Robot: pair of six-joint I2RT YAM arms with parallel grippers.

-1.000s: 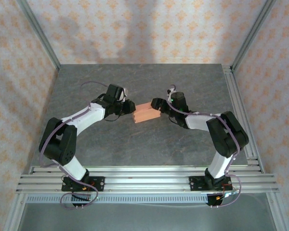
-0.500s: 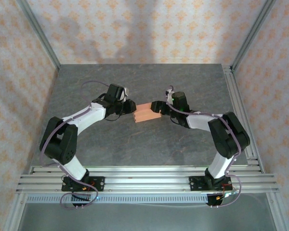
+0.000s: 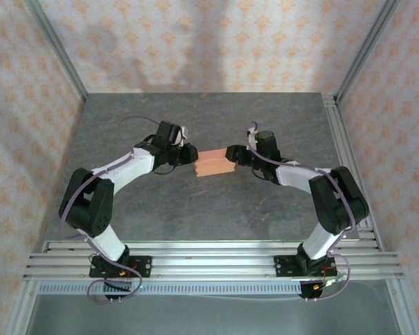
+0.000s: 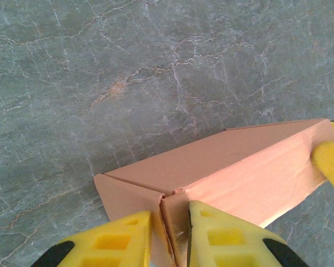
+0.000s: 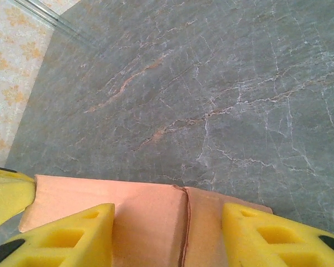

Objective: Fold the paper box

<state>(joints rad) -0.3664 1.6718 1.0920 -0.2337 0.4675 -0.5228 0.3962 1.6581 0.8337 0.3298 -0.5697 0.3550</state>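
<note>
Two hands are meeting at the paper box [image 3: 214,165], which is held up above the middle of the bench [image 3: 195,216], lengthwise between them. The left hand [image 3: 193,155] is pinching the card at its end of the box, with its yellow fingers [image 4: 122,233] nearly together. The right hand [image 3: 230,152] is straddling the opposite end with its fingers well apart. I cannot tell whether its pads are actually pressing the card.

I am treating this box as very light, thin and easily creased. It looks stiff along its folds but soft across its panels, so a hard squeeze mid-panel is likely to dent it. I am judging the ends and folded edges to be the safest places to take hold, with one hand steadying while the other works.

The overhead camera is giving me the layout: both arms reaching inward, and the box squarely between them. The left wrist camera is adding a seam at the near corner, where two card edges are meeting unevenly between the fingers. The right wrist camera is showing a second seam [image 5: 185,222] running across the top panel.
</note>
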